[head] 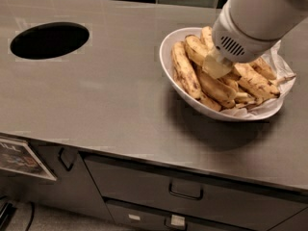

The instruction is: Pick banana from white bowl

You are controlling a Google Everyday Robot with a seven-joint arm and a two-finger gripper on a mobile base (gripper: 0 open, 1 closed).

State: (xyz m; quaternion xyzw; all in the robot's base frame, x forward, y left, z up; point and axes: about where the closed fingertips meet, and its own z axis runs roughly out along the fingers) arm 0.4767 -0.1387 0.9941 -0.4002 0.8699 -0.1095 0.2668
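The white bowl (169, 42) stands on the right of the steel counter, lined with crinkled white paper and holding several overripe bananas. The plump banana (196, 50) with a dark blunt tip lies near the bowl's back left, beside a slimmer dark-speckled banana (185, 72) along the left rim. My gripper (216, 67) is down in the bowl among the bananas, right next to the plump banana. The thick white wrist (255, 13) hides most of it and the bananas beneath.
A round dark hole (49, 40) is cut into the counter (96, 100) at the far left. Drawers with handles (185, 190) sit below the counter's front edge. A dark tiled wall runs along the back.
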